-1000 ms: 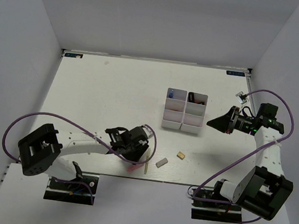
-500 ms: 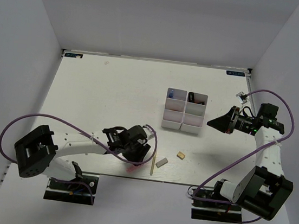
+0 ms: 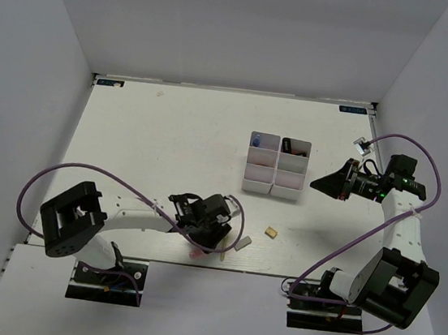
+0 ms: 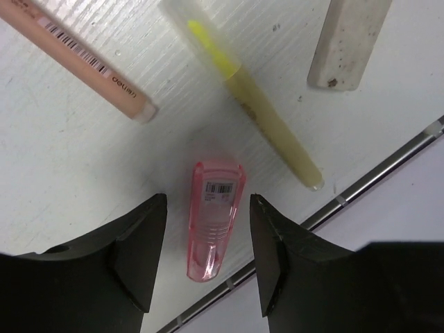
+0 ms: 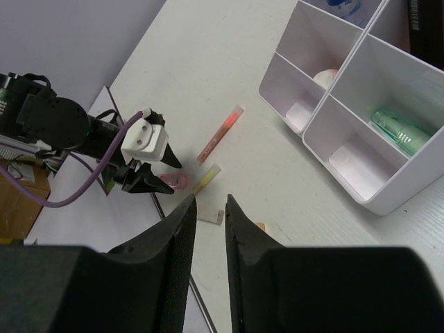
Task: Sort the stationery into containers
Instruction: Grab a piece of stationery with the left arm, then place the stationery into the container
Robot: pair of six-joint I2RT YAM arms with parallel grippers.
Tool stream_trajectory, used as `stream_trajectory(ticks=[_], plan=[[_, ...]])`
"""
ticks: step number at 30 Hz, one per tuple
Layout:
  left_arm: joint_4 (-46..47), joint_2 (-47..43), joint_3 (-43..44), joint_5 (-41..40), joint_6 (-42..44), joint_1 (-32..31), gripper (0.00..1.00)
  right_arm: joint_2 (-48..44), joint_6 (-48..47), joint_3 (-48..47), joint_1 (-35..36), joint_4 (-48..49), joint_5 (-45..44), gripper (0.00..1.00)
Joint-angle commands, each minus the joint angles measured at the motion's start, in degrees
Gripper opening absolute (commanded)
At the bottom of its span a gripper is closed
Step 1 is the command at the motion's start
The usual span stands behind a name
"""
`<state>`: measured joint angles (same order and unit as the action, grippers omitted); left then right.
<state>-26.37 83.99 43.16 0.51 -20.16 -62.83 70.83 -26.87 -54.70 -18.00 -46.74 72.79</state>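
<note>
My left gripper hangs open just above the near table edge, its jaws straddling a clear pink marker that lies flat, untouched on both sides. Beyond it lie a thin yellow stick, a pink stick and a grey eraser. A tan eraser sits further right. The white containers stand mid-table, holding a blue-capped tube, a black item and a green marker. My right gripper hovers to their right, narrowly open and empty.
The table's front edge with its metal rail runs right beside the pink marker. A purple cable loops off the left arm. White walls enclose the table at the left, back and right.
The left arm has shifted slightly right along the front edge. The right arm has stayed put.
</note>
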Motion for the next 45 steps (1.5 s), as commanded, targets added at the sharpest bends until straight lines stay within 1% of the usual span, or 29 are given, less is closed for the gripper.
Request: stream_trajectory(ticks=[1, 5, 6, 7, 9, 10, 14, 15, 16, 18, 19, 20, 21, 23, 26, 28, 30, 32, 33, 34, 36, 37, 39, 40, 41, 42, 43, 44, 45], plan=[[-0.7, 1.7, 2.55, -3.85, 1.44, -1.59, 0.62, 0.28, -1.51, -2.08, -0.46, -1.51, 1.83, 0.27], [-1.05, 4.16, 3.33, -8.94, 1.62, -3.44, 0.59, 0.28, -1.6, -2.17, -0.63, -1.77, 2.26, 0.28], [-2.97, 4.6, 3.86, -10.0, 1.62, -4.14, 0.58, 0.28, -1.78, -2.26, -0.63, -1.77, 2.18, 0.28], [-3.42, 6.17, 4.39, -13.31, 1.62, -4.93, 0.57, 0.45, -1.78, -2.26, -0.72, -1.77, 2.35, 0.28], [-5.0, 7.15, 5.27, -14.92, 1.53, -5.81, 0.57, 0.54, -1.87, -2.26, -0.81, -2.04, 2.61, 0.28], [-5.35, 8.38, 5.45, -17.28, 1.44, -5.99, 0.55, 0.54, -2.13, -2.34, -0.81, -2.21, 2.88, 0.28], [-6.76, 10.58, 5.8, -20.03, 0.39, -7.48, 0.5, 0.71, -2.57, -2.61, -0.81, -2.92, 3.23, 0.28], [-6.76, 11.19, 5.62, -20.11, 0.04, -7.75, 0.48, 0.63, -2.66, -2.61, -1.07, -3.09, 3.14, 0.28], [-6.68, 11.29, 5.19, -19.85, -0.05, -7.84, 0.36, 0.8, -2.75, -2.61, -1.16, -3.01, 3.32, 0.28], [-6.76, 11.38, 5.18, -19.94, -0.32, -7.66, 0.21, 0.8, -2.75, -2.78, -1.16, -3.09, 3.32, 0.28], [-6.85, 11.2, 5.44, -19.85, -0.32, -7.66, 0.08, 0.72, -2.75, -2.7, -1.25, -3.18, 3.58, 0.28], [-7.03, 10.94, 5.8, -19.76, -0.32, -7.75, 0.03, 0.89, -2.92, -2.78, -1.34, -3.27, 3.58, 0.28], [-7.12, 10.24, 6.32, -19.41, 0.03, -7.66, 0.01, 0.8, -2.75, -2.7, -1.34, -3.01, 3.5, 0.28], [-7.29, 8.74, 7.81, -18.62, 0.47, -6.61, 0.0, 0.8, -2.92, -2.87, -1.34, -3.36, 3.58, 0.28], [-7.12, 5.5, 9.4, -16.25, 1.79, -4.68, 0.0, 0.89, -2.92, -2.78, -1.42, -3.53, 3.58, 0.28], [-6.5, 2.78, 12.21, -14.06, 2.75, -3.1, 0.0, 0.8, -2.84, -2.87, -1.51, -3.62, 3.67, 0.28], [-3.43, 0.92, 14.4, -11.43, 3.55, -2.04, 0.0, 0.8, -3.01, -2.78, -1.43, -3.53, 3.85, 0.28], [-0.71, -1.18, 14.5, -9.13, 4.86, 0.24, 0.0, 0.98, -3.18, -2.87, -1.6, -3.62, 3.93, 0.28], [6.7, -1.71, 13.98, -8.26, 7.39, 1.12, 0.0, 0.89, -3.1, -2.78, -1.6, -3.71, 3.93, 0.28], [9.55, -2.59, 12.15, -7.64, 8.46, 1.48, 0.0, 1.07, -3.27, -2.78, -1.69, -3.71, 3.93, 0.28], [21.83, -2.95, 10.12, -6.24, 10.4, 1.92, 0.0, 0.98, -3.36, -2.7, -1.69, -3.53, 3.93, 0.28], [27.98, -2.34, 9.76, -3.88, 11.8, 3.57, 0.0, 0.98, -3.45, -2.61, -1.6, -3.71, 4.02, 0.28], [35.9, -0.93, 9.32, -0.71, 13.3, 4.64, 0.0, 0.89, -3.54, -2.78, -1.6, -3.88, 4.02, 0.28], [39.26, 0.64, 10.62, 1.05, 13.39, 6.47, 0.0, 0.72, -3.62, -2.7, -1.86, -3.88, 4.02, 0.28], [40.33, 2.74, 11.42, 4.37, 13.57, 7.19, 0.0, 0.72, -3.71, -2.52, -1.78, -3.88, 4.02, 0.28], [42.96, 3.72, 13.86, 6.24, 12.61, 9.37, 0.0, 0.8, -3.89, -2.52, -1.86, -3.88, 4.11, 0.28], [43.68, 6.86, 16.23, 7.47, 12.0, 10.17, 0.0, 0.72, -3.89, -2.52, -1.95, -3.88, 4.11, 0.28], [44.64, 7.94, 18.78, 12.53, 11.47, 10.62, 0.0, 0.8, -4.06, -2.52, -2.04, -3.71, 4.28, 0.28], [48.74, 9.08, 19.85, 14.41, 10.59, 12.27, 0.0, 0.8, -3.98, -2.35, -2.13, -3.71, 4.2, 0.28]])
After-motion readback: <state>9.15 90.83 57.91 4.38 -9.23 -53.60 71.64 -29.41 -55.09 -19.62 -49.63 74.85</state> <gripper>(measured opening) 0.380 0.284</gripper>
